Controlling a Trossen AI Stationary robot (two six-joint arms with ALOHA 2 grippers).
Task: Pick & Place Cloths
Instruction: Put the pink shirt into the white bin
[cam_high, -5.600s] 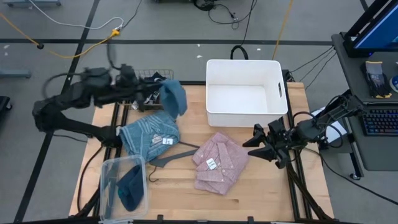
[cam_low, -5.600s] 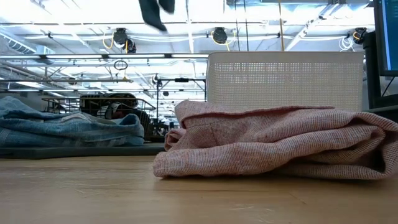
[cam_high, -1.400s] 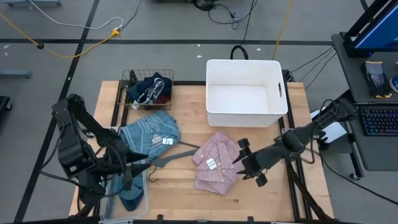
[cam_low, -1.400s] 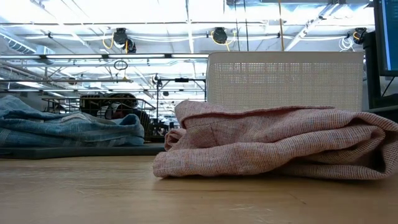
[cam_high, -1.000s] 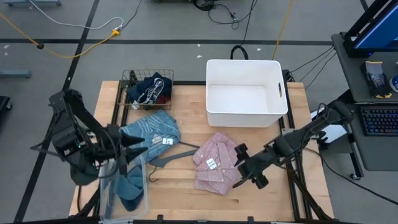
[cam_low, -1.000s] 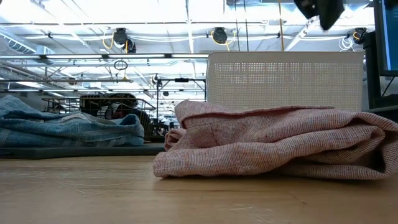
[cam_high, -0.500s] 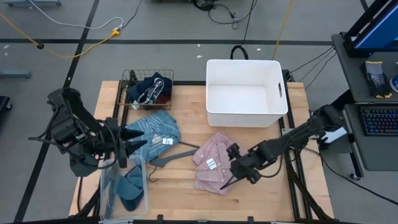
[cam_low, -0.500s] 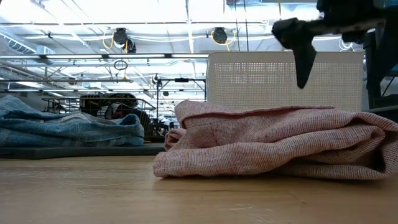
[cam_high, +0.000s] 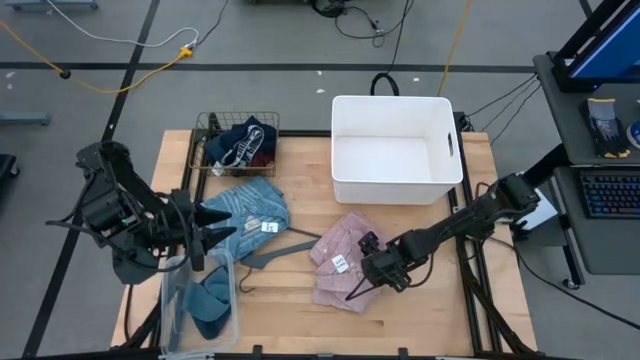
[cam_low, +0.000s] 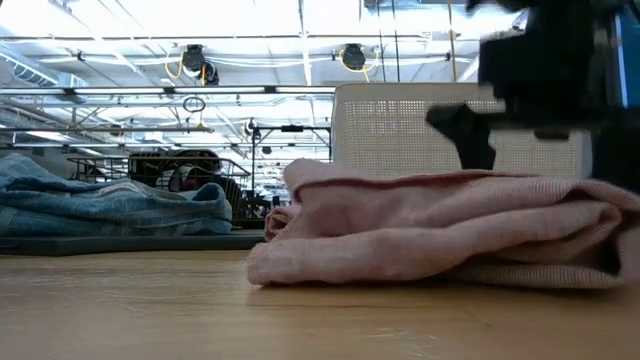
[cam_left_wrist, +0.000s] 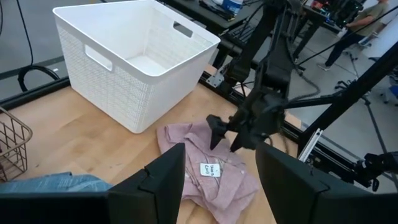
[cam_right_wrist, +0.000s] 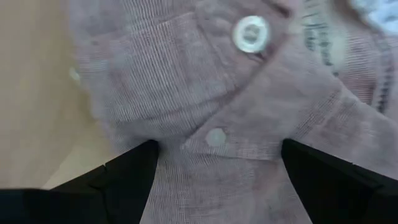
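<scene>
reaching step: right tool spread wide, pressed down over the folded pink checked cloth on the wooden bench near the white plastic basket; next likely needs closing on fabric, then lifting.

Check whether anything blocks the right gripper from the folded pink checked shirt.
Nothing visible does. The right gripper is open, right above the folded pink checked shirt, its fingers astride the bare cloth, with only a white tag lying nearby.
</scene>
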